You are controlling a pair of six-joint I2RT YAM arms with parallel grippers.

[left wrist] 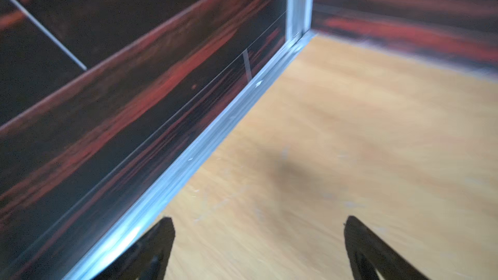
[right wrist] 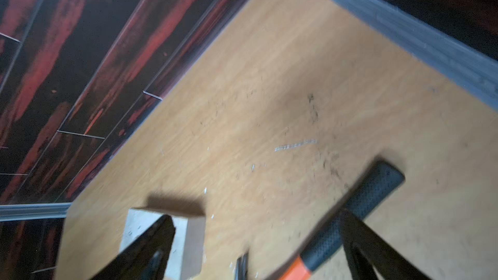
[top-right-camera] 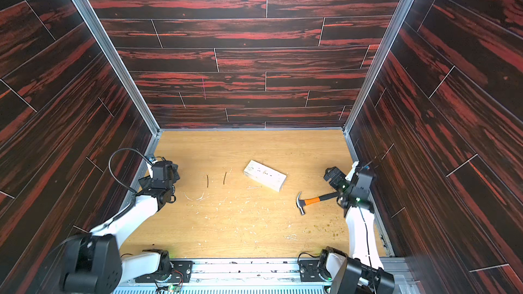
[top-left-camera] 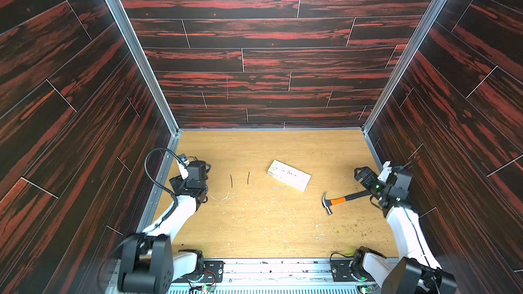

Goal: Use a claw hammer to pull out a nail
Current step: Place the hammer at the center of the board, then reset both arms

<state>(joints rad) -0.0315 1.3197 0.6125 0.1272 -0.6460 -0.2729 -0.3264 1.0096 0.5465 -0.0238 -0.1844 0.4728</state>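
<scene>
Silver-headed, orange-necked, black-handled claw hammer (top-left-camera: 338, 201) lies flat on the tan tabletop (top-left-camera: 254, 230), right of the pale wooden block (top-left-camera: 288, 175). Right gripper (right wrist: 257, 219) is spread wide, with the handle ungripped under one finger. Left gripper (left wrist: 258, 220) is wide and empty. If you grip next, centre the handle first.

Both top views look down from high, sharing the whole tabletop (top-left-camera: 254, 222); wrist cameras skim low, facing walls (left wrist: 134, 90).
</scene>
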